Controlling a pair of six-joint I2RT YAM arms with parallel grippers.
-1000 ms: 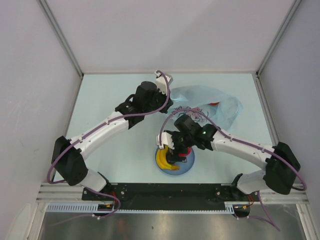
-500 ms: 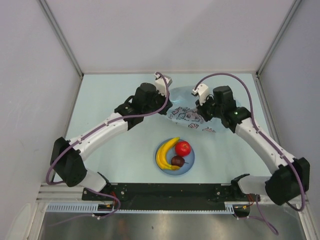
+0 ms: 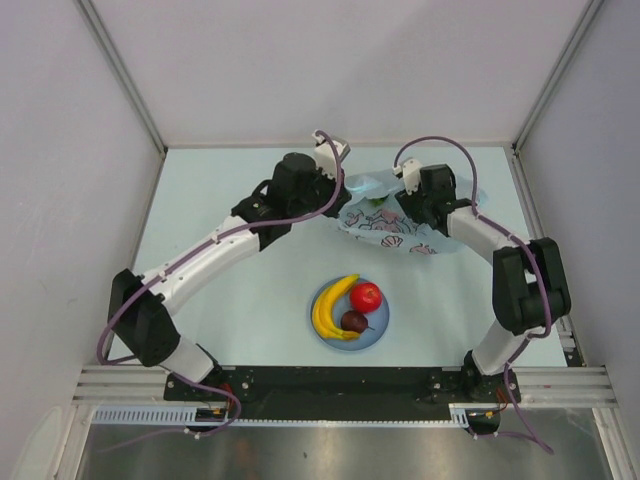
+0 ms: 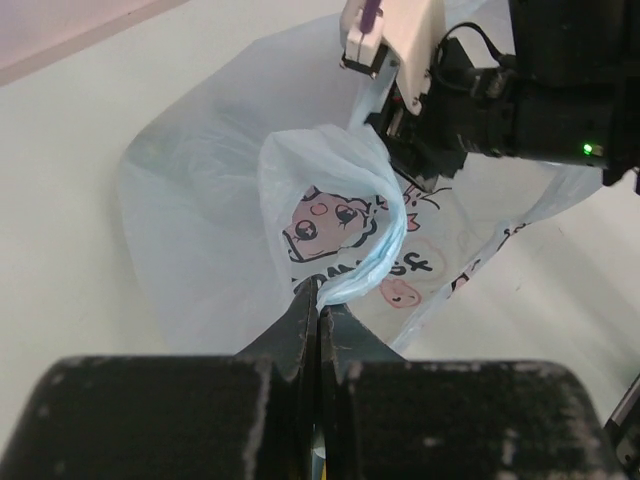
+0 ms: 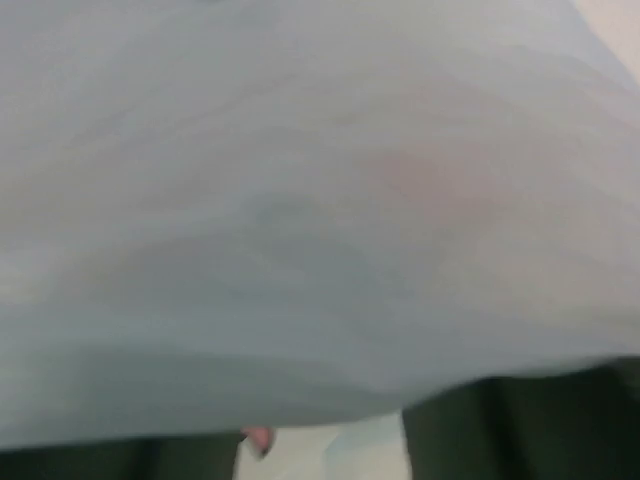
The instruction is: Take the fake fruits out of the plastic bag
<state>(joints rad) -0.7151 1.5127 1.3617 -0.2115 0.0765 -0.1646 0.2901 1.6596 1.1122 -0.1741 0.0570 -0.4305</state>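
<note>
Two grippers meet at the bag (image 4: 215, 200), which lies on the table (image 3: 220, 200) at its far middle, beyond the plate (image 3: 377, 329). On the left, the left gripper (image 4: 318, 305) has its jaws pressed fully together on a raised fold of the bag's rim, and this lifts the film. On the right, the right gripper (image 3: 400, 203) reaches into the bag. The blue film covers its own camera; its jaws are apart, but I cannot tell if they hold anything.

To do this step well, I judge that the left side should hold the rim high and steady. The right fingers should then go in slowly and close on a fruit only, not on the thin film, which can easily be pinched together with it.

From above, the bag's long axis runs from far left to near right. The lifted mouth seems to be at the far-left end, turned upward.

Nearer to the arms, a banana (image 3: 333, 305), a red fruit (image 3: 366, 296) and a dark fruit (image 3: 354, 321) lie on the plate, well apart from the bag.
</note>
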